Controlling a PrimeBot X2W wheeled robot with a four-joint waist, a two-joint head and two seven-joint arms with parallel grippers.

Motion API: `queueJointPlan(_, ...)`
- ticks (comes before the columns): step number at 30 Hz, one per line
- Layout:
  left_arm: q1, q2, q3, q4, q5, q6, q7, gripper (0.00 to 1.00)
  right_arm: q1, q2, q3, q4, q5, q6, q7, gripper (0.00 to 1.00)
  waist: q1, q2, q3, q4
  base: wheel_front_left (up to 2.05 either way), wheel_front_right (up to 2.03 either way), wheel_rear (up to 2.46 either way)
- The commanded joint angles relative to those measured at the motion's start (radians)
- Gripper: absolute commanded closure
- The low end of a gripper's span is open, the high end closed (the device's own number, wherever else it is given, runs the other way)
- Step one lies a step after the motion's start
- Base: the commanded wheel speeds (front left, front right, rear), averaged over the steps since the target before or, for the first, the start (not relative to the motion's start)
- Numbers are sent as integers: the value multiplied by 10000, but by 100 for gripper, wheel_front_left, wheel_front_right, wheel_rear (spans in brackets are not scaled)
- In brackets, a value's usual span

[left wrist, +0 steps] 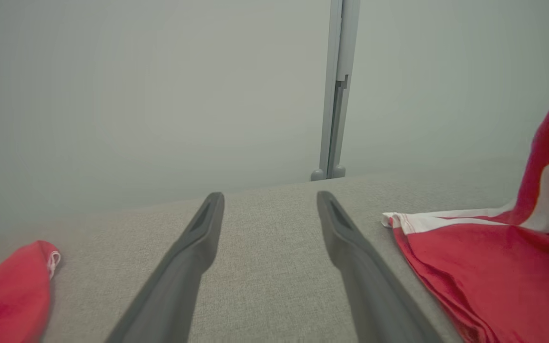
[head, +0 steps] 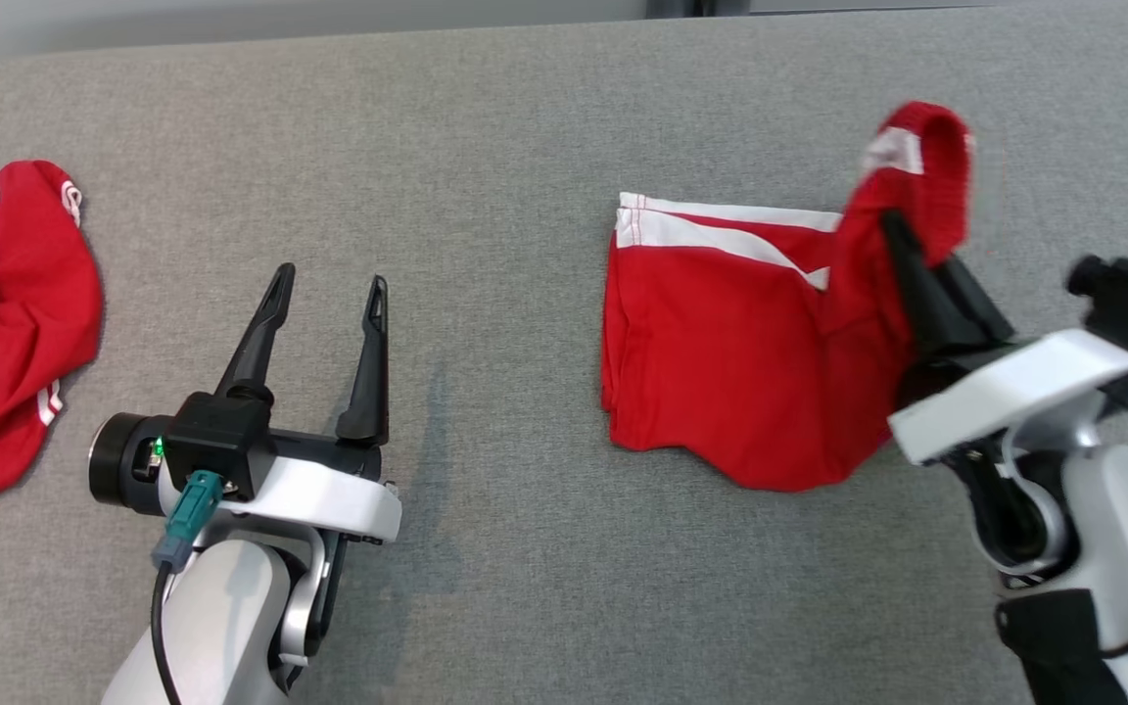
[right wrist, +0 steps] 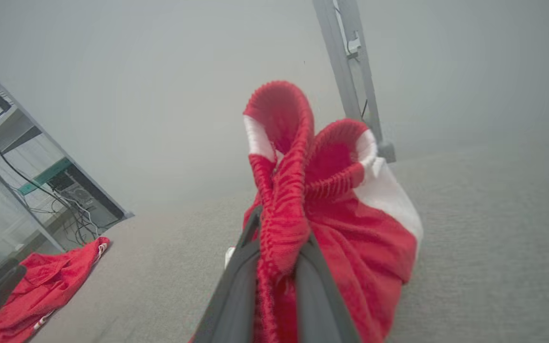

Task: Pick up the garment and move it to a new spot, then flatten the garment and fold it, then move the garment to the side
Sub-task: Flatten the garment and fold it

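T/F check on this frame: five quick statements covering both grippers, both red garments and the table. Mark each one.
1. The right gripper is shut on the ribbed edge of the red garment. True.
2. The left gripper is open over bare table. True.
3. The red garment hangs wholly clear of the table. False: only its right side is lifted; the rest lies on the table.
4. The left gripper touches the red garment. False: it stands apart from the cloth, off to its left.
5. A second red garment lies crumpled on the table, far to the robot's left. True.
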Motion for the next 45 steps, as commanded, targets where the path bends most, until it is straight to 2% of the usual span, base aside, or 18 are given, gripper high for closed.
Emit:
queueJointPlan(1,-14,32,-34,-8,-27,-6,-6,0,-262,96,269,-38,-174,-1,121,100,0,0,39,105,0,0,0)
queueJointPlan(5,-126,-85,-127,7,-49,-37,-13,0,-833,406,1211,379,-653,0,236,100,0,0,182,433,0,0,0)
queueJointPlan(9,-175,-233,-190,65,-104,-31,-34,0,-1281,569,1998,1452,-1375,-1,41,100,0,0,375,753,0,0,0)
queueJointPlan(12,-236,-360,-196,158,-147,-70,-63,0,-1561,641,2420,2562,-1681,-1,-207,100,0,0,512,1035,0,0,0)
queueJointPlan(16,-257,-435,-168,237,-125,-77,-83,0,-1810,692,2780,3311,-1778,-1,-462,100,0,0,590,1142,0,0,0)
queueJointPlan(18,-239,-458,-156,245,-97,-66,-102,0,-1934,708,2912,3510,-1764,-1,-649,39,0,0,617,1138,0,0,0)
queueJointPlan(19,-232,-460,-145,255,-84,-65,-105,0,-1972,727,3011,3567,-1704,-1,-719,0,0,0,625,1121,0,0,0)
queueJointPlan(24,-322,-447,-136,308,-33,-109,-128,0,-2131,752,3513,3340,-1633,-1,-1103,0,0,0,594,951,0,0,0)
queueJointPlan(32,-158,-309,-49,386,32,-21,-131,0,-1573,528,3914,2013,-1579,-1,-1574,0,0,0,246,510,0,0,0)
queueJointPlan(39,121,-167,27,340,-42,112,-75,0,-638,225,2587,701,-1892,-1,-1945,0,0,0,-195,235,0,0,0)
queueJointPlan(45,464,63,124,35,-117,282,116,0,560,155,519,-467,-2569,0,-1754,0,0,0,-659,18,0,0,0)
